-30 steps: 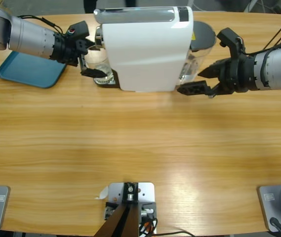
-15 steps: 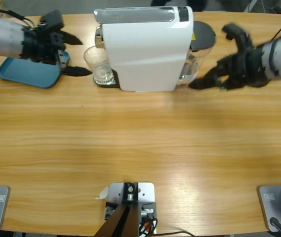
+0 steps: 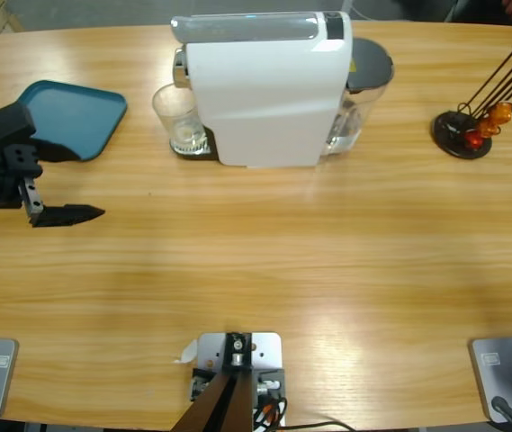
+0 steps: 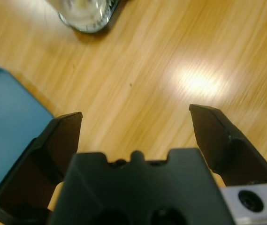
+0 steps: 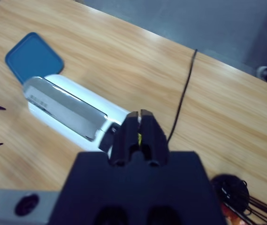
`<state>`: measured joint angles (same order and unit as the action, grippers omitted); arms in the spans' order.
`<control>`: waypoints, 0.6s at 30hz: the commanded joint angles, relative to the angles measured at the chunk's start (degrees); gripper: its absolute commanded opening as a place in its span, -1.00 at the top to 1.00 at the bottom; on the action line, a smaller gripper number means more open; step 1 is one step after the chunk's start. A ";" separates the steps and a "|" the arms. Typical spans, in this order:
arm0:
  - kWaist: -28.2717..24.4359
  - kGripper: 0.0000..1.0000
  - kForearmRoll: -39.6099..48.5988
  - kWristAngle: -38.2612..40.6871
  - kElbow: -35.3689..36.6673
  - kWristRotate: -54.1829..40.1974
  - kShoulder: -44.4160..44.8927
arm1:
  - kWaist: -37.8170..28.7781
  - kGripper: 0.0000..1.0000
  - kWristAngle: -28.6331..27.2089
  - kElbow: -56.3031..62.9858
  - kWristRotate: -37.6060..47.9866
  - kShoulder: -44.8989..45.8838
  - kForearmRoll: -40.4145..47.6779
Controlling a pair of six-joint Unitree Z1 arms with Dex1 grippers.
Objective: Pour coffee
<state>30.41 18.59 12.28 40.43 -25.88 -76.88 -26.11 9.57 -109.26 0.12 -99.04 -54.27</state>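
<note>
The white coffee machine (image 3: 264, 90) stands well beyond the left gripper (image 3: 65, 184), whose jaws are spread with nothing between them, and the teal tray (image 3: 71, 117) lies just beside it. The glass tumbler (image 3: 179, 121) sits at the machine's spout, its coffee hard to make out, and the right gripper (image 5: 140, 119) high off to the right has its jaws closed together on nothing.

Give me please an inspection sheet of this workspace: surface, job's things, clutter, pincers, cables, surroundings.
Surface: wooden table, no spills seen.
Job's things: glass tumbler upright on the drip tray beside the white coffee machine; coffee inside cannot be told.
Clutter: teal tray at the far left; capsule stand with orange capsules at the far right.
Pincers: left pincer open, holding nothing, over the table near the tray; right pincer shut, raised off to the right of the machine.
Cables: thin black line across the table.
Surroundings: grey floor beyond the table.
</note>
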 commanded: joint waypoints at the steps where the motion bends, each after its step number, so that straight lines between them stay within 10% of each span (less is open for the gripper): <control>1: 1.37 -0.99 0.39 -2.57 -2.48 10.66 1.20 | -2.61 1.00 3.62 -3.77 -1.26 -9.23 -6.92; 18: 2.37 -0.99 -0.66 -5.84 -3.16 14.36 -2.65 | -4.13 1.00 3.67 -3.44 -1.26 -10.88 -10.70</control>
<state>32.24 18.48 7.35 39.19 -12.09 -77.47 -29.70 12.21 -112.90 -0.42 -106.73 -64.42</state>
